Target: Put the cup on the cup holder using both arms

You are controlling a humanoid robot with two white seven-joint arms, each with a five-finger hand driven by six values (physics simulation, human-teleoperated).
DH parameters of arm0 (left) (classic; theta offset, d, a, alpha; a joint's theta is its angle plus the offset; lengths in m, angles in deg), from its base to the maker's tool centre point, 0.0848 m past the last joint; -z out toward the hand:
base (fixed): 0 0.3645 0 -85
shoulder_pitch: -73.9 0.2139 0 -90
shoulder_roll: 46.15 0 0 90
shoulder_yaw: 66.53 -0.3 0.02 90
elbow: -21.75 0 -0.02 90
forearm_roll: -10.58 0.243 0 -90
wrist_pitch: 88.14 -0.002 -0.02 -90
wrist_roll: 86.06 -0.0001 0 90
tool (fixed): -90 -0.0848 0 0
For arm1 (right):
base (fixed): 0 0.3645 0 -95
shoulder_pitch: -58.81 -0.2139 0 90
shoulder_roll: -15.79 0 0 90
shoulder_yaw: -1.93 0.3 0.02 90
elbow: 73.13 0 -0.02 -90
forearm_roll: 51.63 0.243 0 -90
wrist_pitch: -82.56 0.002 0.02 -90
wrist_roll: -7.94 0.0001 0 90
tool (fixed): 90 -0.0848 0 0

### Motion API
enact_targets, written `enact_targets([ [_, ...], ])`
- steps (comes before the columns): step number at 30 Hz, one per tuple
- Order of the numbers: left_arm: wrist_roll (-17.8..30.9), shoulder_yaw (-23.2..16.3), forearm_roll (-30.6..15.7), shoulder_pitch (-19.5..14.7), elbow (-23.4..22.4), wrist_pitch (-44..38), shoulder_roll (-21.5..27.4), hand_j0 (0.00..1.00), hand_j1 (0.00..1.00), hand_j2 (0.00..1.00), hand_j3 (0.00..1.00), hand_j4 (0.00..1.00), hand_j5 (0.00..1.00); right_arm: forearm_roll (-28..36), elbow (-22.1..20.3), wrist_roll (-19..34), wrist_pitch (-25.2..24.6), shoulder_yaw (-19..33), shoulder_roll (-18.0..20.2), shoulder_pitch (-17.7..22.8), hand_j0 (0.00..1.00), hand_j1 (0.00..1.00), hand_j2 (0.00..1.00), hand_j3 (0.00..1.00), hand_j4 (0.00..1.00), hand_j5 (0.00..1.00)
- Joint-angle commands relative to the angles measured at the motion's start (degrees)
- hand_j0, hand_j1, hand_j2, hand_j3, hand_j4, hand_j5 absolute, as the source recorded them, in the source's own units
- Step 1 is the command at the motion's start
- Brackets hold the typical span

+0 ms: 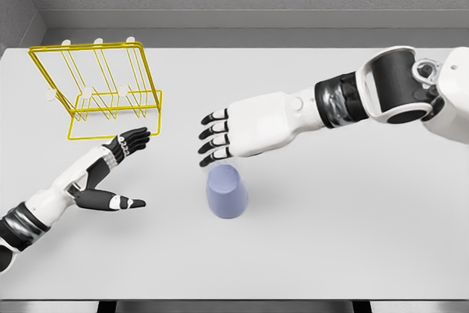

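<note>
Left hand [121, 153] open and empty near yellow cup holder [99, 89]; lavender cup [226, 190], seemingly mouth-down, on counter [330, 240] just below right hand [220, 139], fingers spread, holding nothing; lower right hand, wrap cup sides squarely before lifting, avoid tipping.

Table [352, 240] bearing everything, rack [99, 89] at its far left, cup [226, 190] upside down near the middle, well right of and nearer than the rack, left hand [117, 170] just before the rack, right hand [234, 133] just behind the cup
</note>
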Motion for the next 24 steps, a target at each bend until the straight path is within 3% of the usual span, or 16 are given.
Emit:
enact_targets([
  [1,0.0,0.0,0.3,0.0,0.0,-0.3,-0.2,1.00,1.00,1.00,1.00,1.00,1.00,1.8,0.1,-1.1,-0.1,2.1,0.8,0.0,1.00,1.00,1.00,1.00,1.00,1.00],
  [6,0.0,0.0,0.4,-0.4,0.0,-0.4,-0.5,1.00,1.00,1.00,1.00,1.00,1.00,3.9,0.2,-1.1,-0.1,5.3,7.5,0.6,1.00,1.00,1.00,1.00,1.00,1.00],
  [7,0.0,-0.1,0.4,-0.4,0.0,-0.4,-0.9,1.00,1.00,1.00,1.00,1.00,1.00,5.4,0.4,-1.1,-0.1,6.9,10.5,0.8,1.00,1.00,1.00,1.00,1.00,1.00],
  [8,0.0,-0.1,0.7,-0.4,0.0,-1.3,-1.3,1.00,1.00,1.00,1.00,1.00,1.00,8.2,0.5,-1.2,-0.1,7.9,14.5,1.7,1.00,1.00,1.00,1.00,1.00,1.00],
  [10,0.0,-0.2,1.7,-1.1,0.0,-3.2,-2.5,1.00,1.00,1.00,1.00,1.00,1.00,12.6,0.7,-1.2,-0.1,11.3,18.6,3.6,1.00,1.00,1.00,1.00,1.00,1.00],
  [12,-0.1,-2.1,2.9,-2.7,0.0,-5.2,-2.7,1.00,1.00,1.00,1.00,1.00,1.00,17.6,1.4,-1.7,-0.1,15.7,22.0,8.3,1.00,1.00,1.00,1.00,1.00,1.00],
  [15,-0.2,-3.0,4.5,-4.3,-0.1,-5.8,-3.7,1.00,1.00,1.00,1.00,1.00,1.00,21.6,6.0,-1.8,-0.1,27.7,22.9,18.9,1.00,1.00,1.00,1.00,1.00,1.00],
  [17,-0.2,-3.3,5.7,-4.6,-0.1,-5.9,-3.7,1.00,1.00,1.00,1.00,1.00,1.00,23.2,5.9,-1.7,-0.1,39.6,22.9,29.5,1.00,1.00,1.00,1.00,1.00,1.00],
  [18,-0.2,-3.3,6.3,-4.7,-0.1,-6.3,-3.7,1.00,1.00,1.00,1.00,1.00,1.00,24.4,5.7,-1.6,-0.1,43.0,22.8,33.4,1.00,1.00,1.00,1.00,1.00,1.00],
  [19,-0.2,-3.2,6.9,-4.9,-0.1,-7.9,-4.0,1.00,1.00,1.00,1.00,1.00,1.00,24.8,5.4,-1.6,-0.1,45.3,22.4,35.7,1.00,1.00,1.00,1.00,1.00,1.00],
  [23,-0.2,-3.7,9.1,-5.5,-0.1,-8.3,-5.9,1.00,1.00,1.00,1.00,1.00,1.00,31.2,6.0,-1.7,-0.1,45.8,21.5,38.4,1.00,1.00,1.00,1.00,1.00,1.00],
  [24,-0.2,-3.7,9.9,-5.5,-0.1,-8.8,-5.9,1.00,1.00,1.00,1.00,1.00,1.00,31.4,6.6,-1.7,-0.1,45.9,19.6,39.8,1.00,1.00,1.00,1.00,1.00,1.00],
])
